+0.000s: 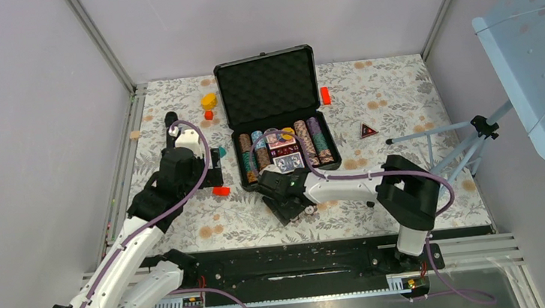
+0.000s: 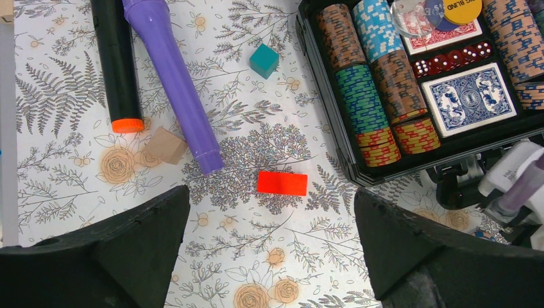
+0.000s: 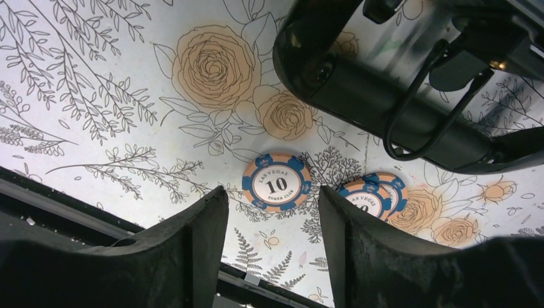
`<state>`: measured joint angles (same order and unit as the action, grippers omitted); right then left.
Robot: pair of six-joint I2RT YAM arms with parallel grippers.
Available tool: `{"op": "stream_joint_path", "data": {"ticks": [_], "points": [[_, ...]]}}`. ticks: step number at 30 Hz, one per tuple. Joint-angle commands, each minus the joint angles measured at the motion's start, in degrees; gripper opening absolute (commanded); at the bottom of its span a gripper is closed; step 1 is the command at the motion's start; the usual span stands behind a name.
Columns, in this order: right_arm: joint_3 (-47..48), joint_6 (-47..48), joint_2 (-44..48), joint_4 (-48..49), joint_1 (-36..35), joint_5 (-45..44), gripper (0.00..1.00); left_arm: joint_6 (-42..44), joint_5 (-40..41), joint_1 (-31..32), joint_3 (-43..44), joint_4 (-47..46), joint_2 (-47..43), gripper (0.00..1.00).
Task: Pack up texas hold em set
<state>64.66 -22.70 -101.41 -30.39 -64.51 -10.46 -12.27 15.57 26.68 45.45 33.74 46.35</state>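
Centrally, the black case (image 1: 267,86) stands open on the flowered cloth (image 1: 400,104). Its foam-lined lid is upright, and rows of chips (image 2: 359,96) and a deck of cards (image 2: 471,99) sit in its tray. Right claw (image 3: 272,192): jaws partly apart, gripping nothing, above a loose chip (image 3: 276,183) lying flat on the cloth near the case's front; two more chips, overlapping, lie just beside it. Left claw (image 2: 271,196): jaws spread wide, empty, over a red block (image 2: 282,183) left of the case.

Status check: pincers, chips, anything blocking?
Both open: left pincer over red block, right pincer above three loose chips on table. The case stands open. Nothing covering the chips.
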Motion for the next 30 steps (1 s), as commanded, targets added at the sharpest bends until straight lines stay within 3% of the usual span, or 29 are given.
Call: {"op": "stream_joint_path", "data": {"ticks": [1, 21, 30], "points": [[2.11, 0.91, -2.08, 0.64, -0.36, 0.32, 0.59, -0.03, -0.50, -0.22, -0.10, -2.31, -0.14, 0.99], [-1.99, -1.35, -0.37, 2.17, -1.05, 3.02, 0.52, -0.03, -0.52, -0.22, -0.15, -2.22, 0.10, 0.99], [-0.50, -0.38, 0.56, 0.98, -1.14, -0.96, 0.59, -0.03, -0.55, -0.22, -0.14, -2.27, 0.05, 0.99]]}}
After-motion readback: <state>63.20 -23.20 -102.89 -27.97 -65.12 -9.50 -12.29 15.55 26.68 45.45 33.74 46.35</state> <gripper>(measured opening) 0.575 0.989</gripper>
